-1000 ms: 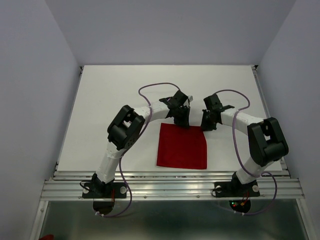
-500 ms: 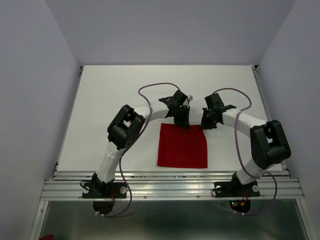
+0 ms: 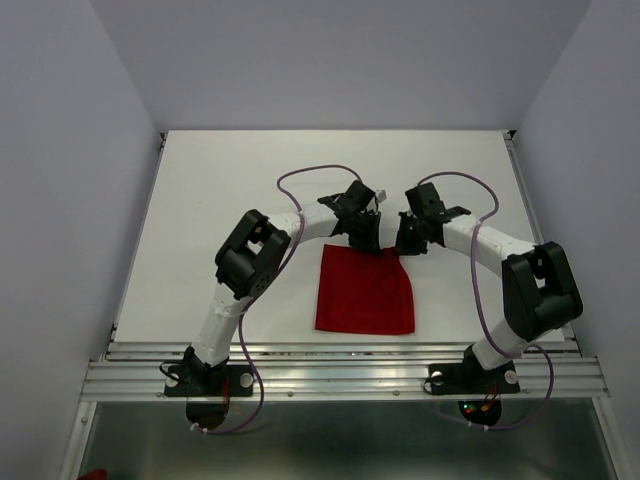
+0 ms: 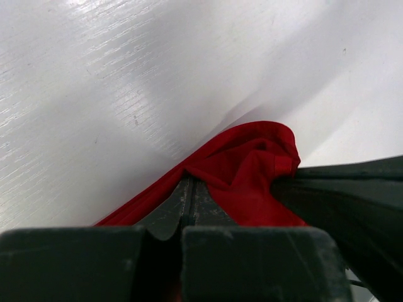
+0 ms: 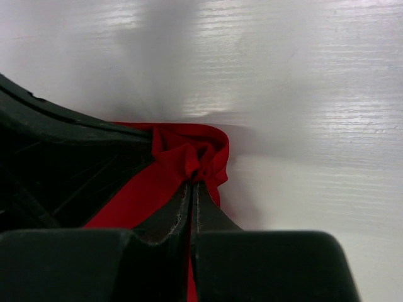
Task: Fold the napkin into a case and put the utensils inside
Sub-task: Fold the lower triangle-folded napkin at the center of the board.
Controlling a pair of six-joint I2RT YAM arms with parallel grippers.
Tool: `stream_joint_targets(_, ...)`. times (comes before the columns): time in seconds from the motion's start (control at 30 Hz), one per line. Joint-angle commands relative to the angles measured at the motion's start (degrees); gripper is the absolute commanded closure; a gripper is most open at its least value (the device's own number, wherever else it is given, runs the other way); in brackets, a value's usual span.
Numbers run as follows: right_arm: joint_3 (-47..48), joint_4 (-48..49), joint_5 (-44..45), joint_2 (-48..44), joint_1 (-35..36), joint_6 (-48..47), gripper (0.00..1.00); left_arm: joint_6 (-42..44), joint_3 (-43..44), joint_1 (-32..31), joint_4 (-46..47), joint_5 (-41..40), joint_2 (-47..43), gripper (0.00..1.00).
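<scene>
The bright red square napkin (image 3: pixel 365 300) of soft plain cloth is lying on the flat white table (image 3: pixel 220 190), in front of the two arm bases and about midway between them, with its near edge resting straight and flat close to the table's near rim. Both arms are reaching over to its far edge. The black two-fingered left gripper (image 3: pixel 368 244) is sitting near the middle of that far edge with its jaws pressed together, and its wrist view is showing a fold of the red cloth nipped between the fingertips. The right gripper (image 3: pixel 403 247) is sitting at the far right corner, jaws likewise closed tight, pinching a small crumpled bunch of cloth that is puckering up just past its tips. The two grippers are standing just beside each other, each one's dark body showing at the side of the other's wrist view. The cloth between them is sitting in soft wrinkles, while the rest of the napkin is lying smooth.
</scene>
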Motion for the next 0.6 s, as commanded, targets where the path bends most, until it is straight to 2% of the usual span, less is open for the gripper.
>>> stream_joint_targets(0.0,3.7,-2.4,1.4,-1.0,1.2,1.8,0.99,0.8,-1.6,0.5,-0.4,-2.2,1.3,1.00)
stream_joint_targets(0.2,3.8,-5.7,9.6,0.0,1.2,3.4,0.99,1.4,-3.8,0.5,-0.9,-4.6,-4.5,1.00)
stream_joint_targets(0.43,3.6,-5.9,10.2,-0.2,1.2,3.6,0.99,1.3,-8.5,0.3,-0.7,-3.7,-11.4,1.00)
stream_joint_targets(0.57,3.7,-5.8,10.0,0.1,1.2,3.6,0.99,1.6,-11.0,-0.2,-0.3,-0.1,-13.1,1.00)
